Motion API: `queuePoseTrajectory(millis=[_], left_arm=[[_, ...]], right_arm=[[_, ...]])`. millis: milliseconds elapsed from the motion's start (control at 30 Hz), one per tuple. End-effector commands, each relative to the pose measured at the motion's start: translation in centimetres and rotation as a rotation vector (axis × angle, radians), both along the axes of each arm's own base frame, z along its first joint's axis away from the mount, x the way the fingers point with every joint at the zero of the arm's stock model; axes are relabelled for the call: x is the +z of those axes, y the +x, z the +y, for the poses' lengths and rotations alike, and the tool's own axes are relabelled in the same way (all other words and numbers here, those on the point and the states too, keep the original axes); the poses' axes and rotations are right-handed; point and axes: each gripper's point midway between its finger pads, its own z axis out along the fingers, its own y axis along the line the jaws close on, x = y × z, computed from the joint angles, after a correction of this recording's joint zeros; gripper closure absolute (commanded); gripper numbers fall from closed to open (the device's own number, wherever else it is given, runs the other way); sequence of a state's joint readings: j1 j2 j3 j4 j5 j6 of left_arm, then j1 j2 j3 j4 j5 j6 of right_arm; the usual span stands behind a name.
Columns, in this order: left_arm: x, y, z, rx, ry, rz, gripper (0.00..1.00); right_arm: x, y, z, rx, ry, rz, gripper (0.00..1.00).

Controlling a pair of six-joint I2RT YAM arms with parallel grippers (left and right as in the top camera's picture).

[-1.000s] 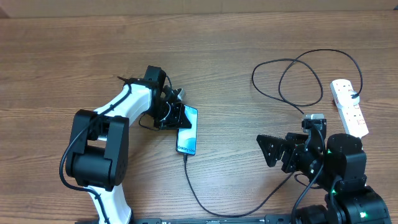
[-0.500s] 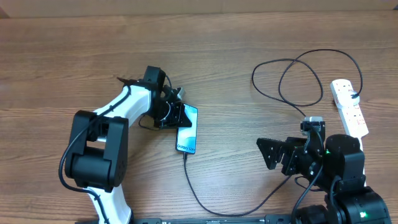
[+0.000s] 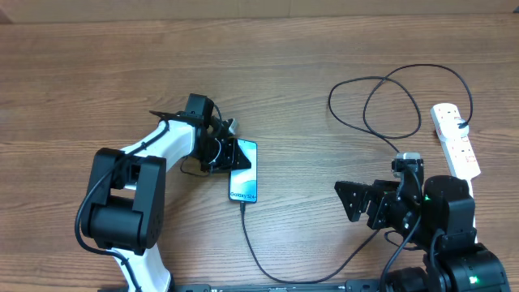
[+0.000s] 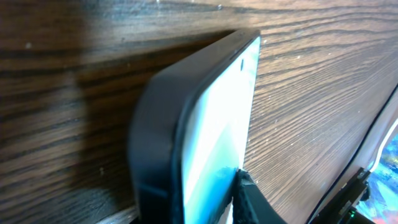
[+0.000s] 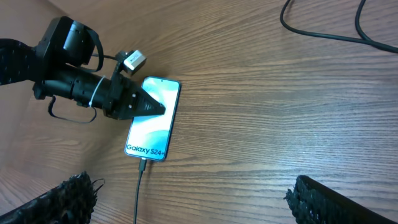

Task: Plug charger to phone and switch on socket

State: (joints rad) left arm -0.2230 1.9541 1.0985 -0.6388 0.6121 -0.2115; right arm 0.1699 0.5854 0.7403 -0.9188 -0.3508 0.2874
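Left gripper [image 3: 224, 152]: low at the upper left corner of the phone [image 3: 244, 172]. One dark finger [image 5: 142, 106] lies over the screen near that corner. The left wrist view shows only this fingertip against the glass and the phone's dark side edge, so how far the jaws stand apart, and whether they clasp the phone, cannot be told.

Right gripper [image 3: 361, 201]: spread wide with nothing between its fingers, hovering near the front edge of the table, well apart from the phone.

Phone: flat on the table, screen up and lit pale blue, with text near its lower short edge. The charger [image 3: 246, 234] enters that edge. The black cable runs toward the front edge, bends right past the right arm, and ends in loose loops at the far right.

Socket [image 3: 456, 139]: a white strip beside those loops, with a white plug seated at its far end. Switch position not legible.

Surface: brown wood-grain table [image 3: 81, 65], matte. A thin paler strip runs along the far edge in the overhead view
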Motion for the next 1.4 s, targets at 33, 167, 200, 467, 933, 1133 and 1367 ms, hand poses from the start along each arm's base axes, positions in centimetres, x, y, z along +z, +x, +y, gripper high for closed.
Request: queuePoseTrajectory(millis=[33, 167, 200, 467, 933, 1133, 1367], left_arm=[[-4.5, -2.3, 3.7, 0.009, 0.244, 0.076, 0.77], [-4.5, -2.3, 3.8, 0.009, 0.250, 0.074, 0.76], [-4.5, -2.3, 3.8, 0.009, 0.250, 0.075, 0.76], [-4.5, -2.6, 3.9, 0.008, 0.253, 0.087, 0.76], [-4.7, -2.7, 4.4, 0.034, 0.285, 0.106, 0.60], [-4.7, -2.8, 4.4, 0.040, 0.290, 0.112, 0.55], [-4.8, -3.1, 5.1, 0.048, 0.328, 0.126, 0.50]], right_arm=[[0.6, 0.2, -0.2, -0.009, -0.004, -0.018, 0.00], [0.6, 0.2, -0.2, -0.009, -0.005, -0.019, 0.00], [0.6, 0.2, -0.2, -0.009, -0.005, -0.019, 0.00], [0.5, 0.3, -0.4, -0.018, -0.013, -0.021, 0.00], [0.6, 0.5, -0.4, -0.023, -0.015, -0.028, 0.00], [0.6, 0.5, -0.4, -0.024, -0.015, -0.029, 0.00], [0.6, 0.5, -0.4, -0.024, -0.015, -0.029, 0.00]])
